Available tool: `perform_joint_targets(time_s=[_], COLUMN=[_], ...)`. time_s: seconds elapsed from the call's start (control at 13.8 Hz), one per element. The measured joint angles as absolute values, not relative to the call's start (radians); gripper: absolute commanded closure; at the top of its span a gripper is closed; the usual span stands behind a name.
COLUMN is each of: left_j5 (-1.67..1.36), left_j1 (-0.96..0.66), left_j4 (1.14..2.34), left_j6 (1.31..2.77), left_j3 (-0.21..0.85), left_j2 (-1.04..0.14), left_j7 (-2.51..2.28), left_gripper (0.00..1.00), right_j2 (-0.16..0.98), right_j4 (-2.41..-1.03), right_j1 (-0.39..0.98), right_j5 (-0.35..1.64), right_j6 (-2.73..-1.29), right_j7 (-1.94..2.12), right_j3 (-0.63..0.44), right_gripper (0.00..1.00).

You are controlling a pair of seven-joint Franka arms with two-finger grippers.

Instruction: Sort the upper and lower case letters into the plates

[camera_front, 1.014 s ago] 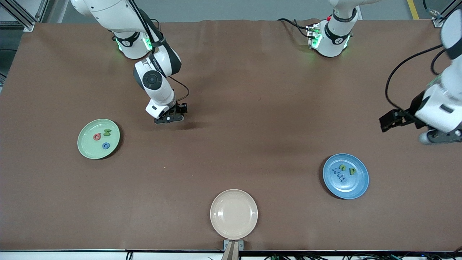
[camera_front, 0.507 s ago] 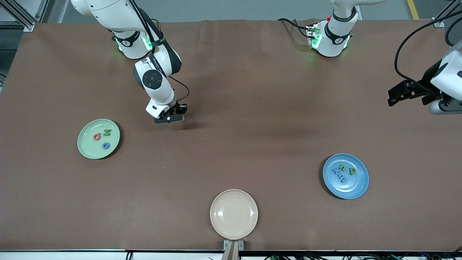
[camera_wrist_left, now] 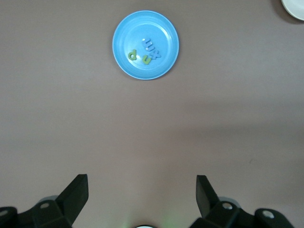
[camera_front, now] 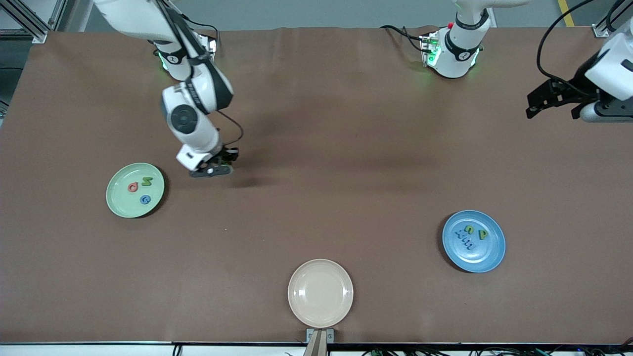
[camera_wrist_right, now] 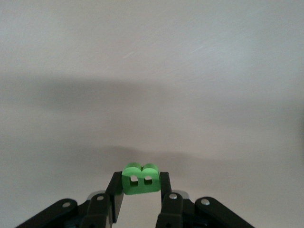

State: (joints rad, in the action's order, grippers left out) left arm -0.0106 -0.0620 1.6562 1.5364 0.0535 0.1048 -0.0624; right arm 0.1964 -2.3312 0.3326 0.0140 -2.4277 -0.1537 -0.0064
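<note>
right gripper (camera_wrist_right: 140, 190) | my jaws pinch chunky green foam letter B (camera_wrist_right: 139, 179) by its edges | risk: thin hold, may slip before pale mint green round plate (camera_front: 135, 190) | left gripper (camera_wrist_left: 141, 194) gapes empty, waiting

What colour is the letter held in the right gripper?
Bright green letter; the right wrist view shows it best.

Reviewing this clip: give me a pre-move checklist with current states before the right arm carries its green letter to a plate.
1. Grip: right gripper is shut on the green letter B, pinched between both fingers. Ok.
2. Letter clear of the table: yes. Ok.
3. Destination: green plate, at the right arm's end, holds three letters with bare room left. Ok.
4. Path: the brown table between the right gripper and the green plate has nothing on it. Ok.
5. Other arm: left gripper waits open over the table's left-arm end, away from the blue plate. Ok.
</note>
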Motion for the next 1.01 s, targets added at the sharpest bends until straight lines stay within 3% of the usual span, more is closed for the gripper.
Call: perform_joint_targets(time_s=[0.22, 0.43, 1.01], left_j5=[-0.010, -0.009, -0.009], left_j1=[-0.081, -0.081, -0.081], left_j4=[1.661, 1.668, 1.675], left_j6=[1.536, 1.536, 1.537], left_j3=[0.054, 0.055, 0.057], left_j2=[0.112, 0.112, 0.119], left_j7=[-0.064, -0.064, -0.087], left_gripper=[0.00, 0.00, 0.00], right_j2=[0.125, 0.146, 0.362], right_j4=[-2.304, -2.273, -2.227], right_j1=[0.115, -0.046, -0.096], right_j5=[-0.011, -0.109, -0.133], right_j6=[-2.368, -2.382, -2.520], right_j7=[0.155, 0.263, 0.276], right_j3=[-0.013, -0.014, -0.010], right_gripper=[0.80, 0.80, 0.79])
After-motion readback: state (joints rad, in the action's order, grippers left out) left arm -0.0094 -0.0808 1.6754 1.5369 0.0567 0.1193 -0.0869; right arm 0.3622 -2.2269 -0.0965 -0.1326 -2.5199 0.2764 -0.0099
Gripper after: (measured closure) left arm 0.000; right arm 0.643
